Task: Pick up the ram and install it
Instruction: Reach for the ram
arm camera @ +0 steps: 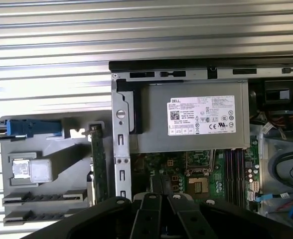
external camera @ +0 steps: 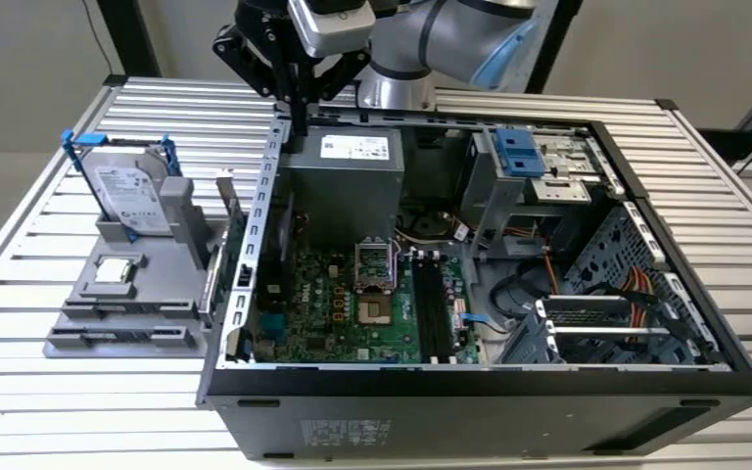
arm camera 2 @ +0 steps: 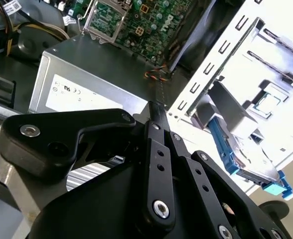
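Observation:
The ram (external camera: pixel 230 211) is a thin dark green stick standing on edge in the grey holder (external camera: pixel 89 323), just outside the open computer case (external camera: pixel 481 392). In the first wrist view the ram (arm camera: pixel 99 162) runs alongside the case's metal wall. My gripper (external camera: pixel 301 137) hangs above the case's rear corner on the exterior view's left, over the power supply (external camera: pixel 344 166) and off to one side of the ram. Its black fingers (arm camera 2: pixel 155 107) are pressed together with nothing between them. The motherboard's memory slots (external camera: pixel 431 308) lie inside the case.
A silver hard drive in a blue frame (external camera: pixel 134 191) stands upright on the holder, with a small square processor chip (external camera: pixel 115 269) lying in front of it. Cables, a drive cage (external camera: pixel 540 162) and a fan fill the case's far side. The slatted metal table (external camera: pixel 63 421) surrounds everything.

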Controlling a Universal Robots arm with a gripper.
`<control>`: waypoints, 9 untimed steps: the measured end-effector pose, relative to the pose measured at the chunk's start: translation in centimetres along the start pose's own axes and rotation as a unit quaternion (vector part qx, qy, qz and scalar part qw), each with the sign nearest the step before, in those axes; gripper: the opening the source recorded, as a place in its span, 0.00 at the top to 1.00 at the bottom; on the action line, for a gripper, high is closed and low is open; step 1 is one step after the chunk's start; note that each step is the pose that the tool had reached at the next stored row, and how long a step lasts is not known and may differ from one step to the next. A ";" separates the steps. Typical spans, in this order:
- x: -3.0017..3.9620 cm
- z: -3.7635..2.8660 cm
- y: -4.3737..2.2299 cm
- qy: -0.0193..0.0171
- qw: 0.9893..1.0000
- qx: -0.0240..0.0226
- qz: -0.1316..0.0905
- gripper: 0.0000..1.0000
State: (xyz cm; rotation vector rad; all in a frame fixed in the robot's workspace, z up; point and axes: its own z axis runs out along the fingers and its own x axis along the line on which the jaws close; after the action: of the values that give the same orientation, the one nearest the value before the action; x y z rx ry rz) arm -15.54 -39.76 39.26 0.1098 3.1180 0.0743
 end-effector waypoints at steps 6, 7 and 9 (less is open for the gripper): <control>0.77 -0.02 -0.05 0.000 1.000 0.000 0.000 1.00; 0.91 -0.02 -0.06 0.000 1.000 0.000 0.000 1.00; 1.21 -0.03 -0.09 0.000 1.000 0.000 0.000 1.00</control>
State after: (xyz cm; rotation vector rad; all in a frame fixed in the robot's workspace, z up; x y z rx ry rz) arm -16.76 -39.76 39.26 0.1099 3.1181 0.0743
